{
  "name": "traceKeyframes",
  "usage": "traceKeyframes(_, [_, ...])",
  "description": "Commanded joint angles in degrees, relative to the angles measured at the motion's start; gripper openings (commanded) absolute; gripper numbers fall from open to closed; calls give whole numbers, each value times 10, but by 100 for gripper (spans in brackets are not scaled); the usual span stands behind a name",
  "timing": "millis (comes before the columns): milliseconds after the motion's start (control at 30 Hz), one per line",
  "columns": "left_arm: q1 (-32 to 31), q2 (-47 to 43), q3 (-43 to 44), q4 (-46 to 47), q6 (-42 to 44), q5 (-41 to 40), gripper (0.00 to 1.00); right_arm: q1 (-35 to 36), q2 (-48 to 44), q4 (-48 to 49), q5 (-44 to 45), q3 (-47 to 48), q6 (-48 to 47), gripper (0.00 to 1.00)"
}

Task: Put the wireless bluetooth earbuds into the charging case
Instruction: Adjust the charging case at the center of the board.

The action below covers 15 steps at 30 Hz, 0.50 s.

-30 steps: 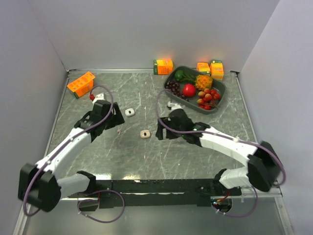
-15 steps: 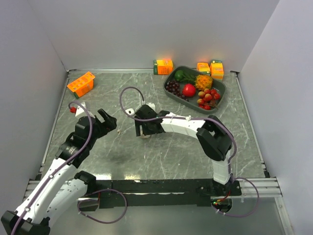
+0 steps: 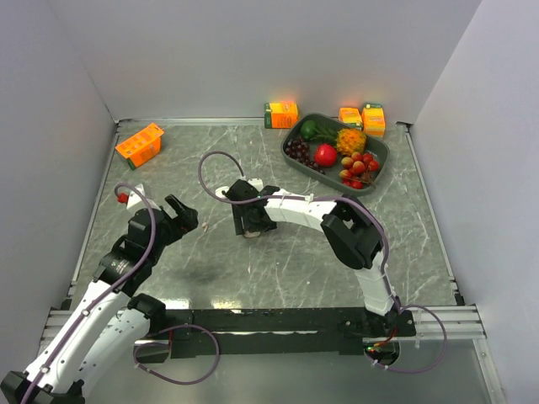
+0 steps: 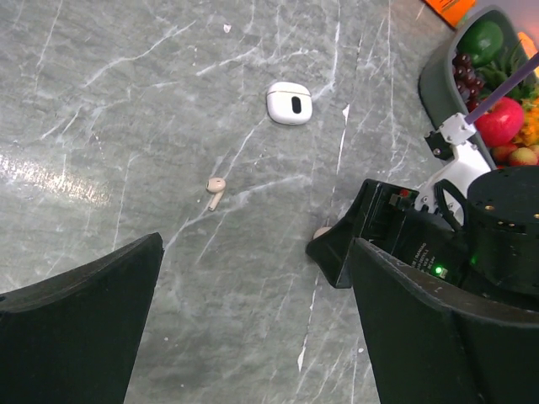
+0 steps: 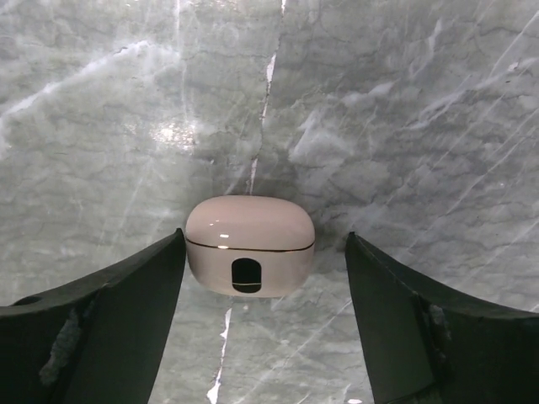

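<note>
A closed beige charging case lies on the marble table. My right gripper is open, one finger on each side of the case with a gap on one side only. From above, this gripper covers most of the case. A closed white case lies further back, and it shows from above. One beige earbud lies loose on the table between the white case and my left gripper. That gripper is wide open and empty, near the left side. No other earbuds show.
A grey tray of toy fruit stands at the back right. Orange cartons line the back wall. An orange holder sits at the back left. The right arm's cable loops above the white case.
My right gripper has swung left and come down around the beige case. My left arm has drawn back toward the near left, its gripper still open.
</note>
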Motion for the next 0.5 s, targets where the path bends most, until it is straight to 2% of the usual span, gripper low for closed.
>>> traceKeyframes(0, [-2, -15, -6, 0, -12, -13, 96, -3, 17, -13, 4, 20, 5, 79])
traceKeyframes(267, [-2, -25, -13, 4, -16, -8, 96, -4, 10, -7, -25, 13, 13, 62])
traceKeyframes(367, [-2, -25, -17, 5, -20, -5, 96, -13, 5, -16, -59, 7, 47, 59])
traceKeyframes(467, [-2, -24, -22, 10, -27, -6, 95, -24, -19, 5, -100, -37, 137, 59])
